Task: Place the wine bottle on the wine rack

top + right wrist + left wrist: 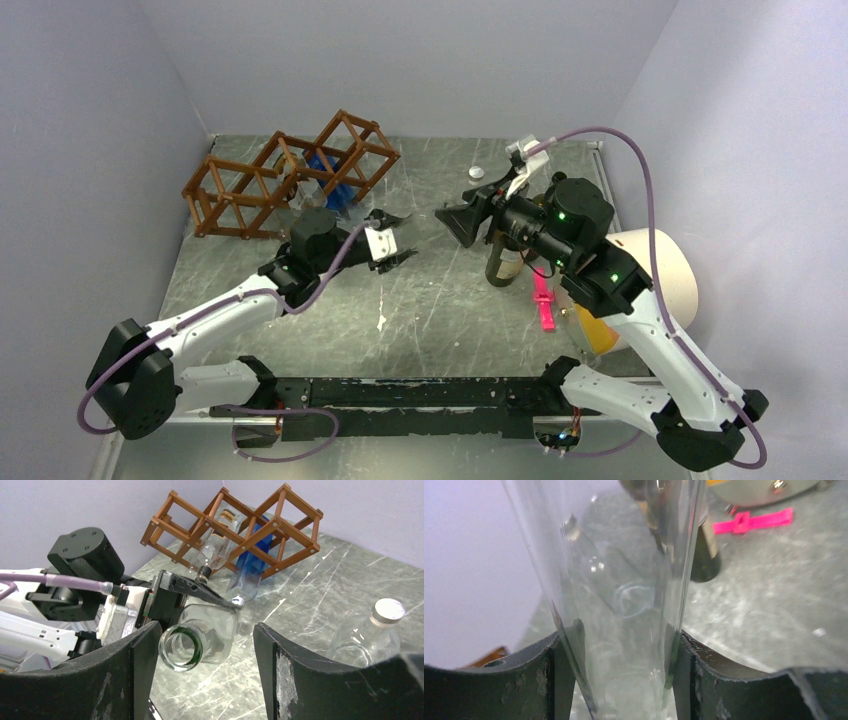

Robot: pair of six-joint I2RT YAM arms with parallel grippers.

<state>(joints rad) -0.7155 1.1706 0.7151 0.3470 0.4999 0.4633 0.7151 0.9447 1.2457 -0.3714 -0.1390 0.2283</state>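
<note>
Carefully: your left gripper [623, 637] is clamped on the clear, uncapped, empty-looking glass wine bottle [624, 570] near the table's middle. Your right gripper [204, 630] stands apart around its mouth. Expect rigid, slick, breakable glass; hold the body. The reddish-brown wooden lattice rack [240, 530], far left, cradles a clear bottle [220, 535] and a blue bottle [252, 562].

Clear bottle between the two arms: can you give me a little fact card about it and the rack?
item: clear bottle, uncapped, mouth toward the right arm
held by: left fingers, shut on it
right fingers: open, either side of its mouth
wine rack: holds a blue bottle and a second clear bottle
on table: dark bottle, capped bottle
</note>
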